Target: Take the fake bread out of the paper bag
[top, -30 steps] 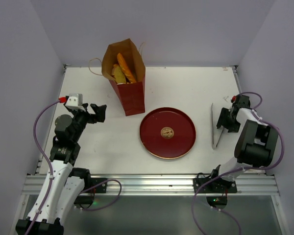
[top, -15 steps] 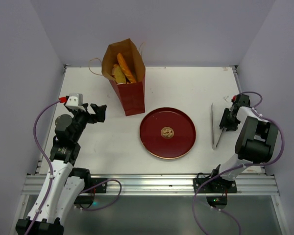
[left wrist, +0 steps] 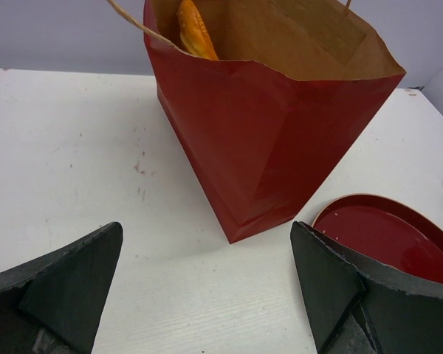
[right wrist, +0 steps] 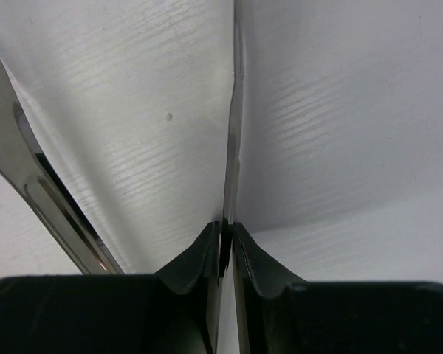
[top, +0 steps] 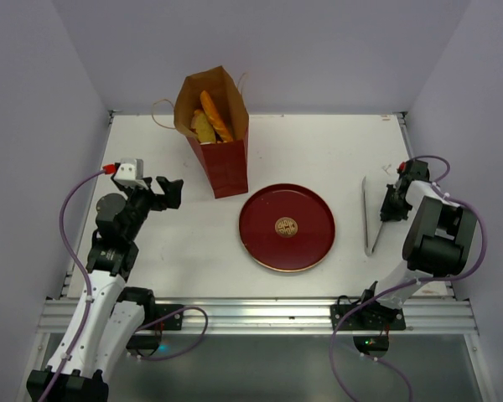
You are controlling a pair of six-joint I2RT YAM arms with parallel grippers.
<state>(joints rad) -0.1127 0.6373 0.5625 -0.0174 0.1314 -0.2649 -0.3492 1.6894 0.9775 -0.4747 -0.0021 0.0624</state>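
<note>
Left tool (left wrist: 207, 243) is hovering spread before the paper bag (left wrist: 273, 140) holding fake bread (left wrist: 194, 31); right tool (right wrist: 227, 232) is pinching tongs (right wrist: 234, 147) on the desk (top: 318, 146)

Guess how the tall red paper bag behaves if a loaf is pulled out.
Probably tips: the tall red-and-brown paper bag stands unheld on a narrow base. Likely light and floppy: thin creased walls. Pulling the orange toy loaves may drag it.

White tabletop (top: 318, 151), faintly scuffed; pale lavender walls (top: 318, 50) on three sides; aluminium frame rail (top: 260, 311) along near edge; even, diffuse lighting.
</note>
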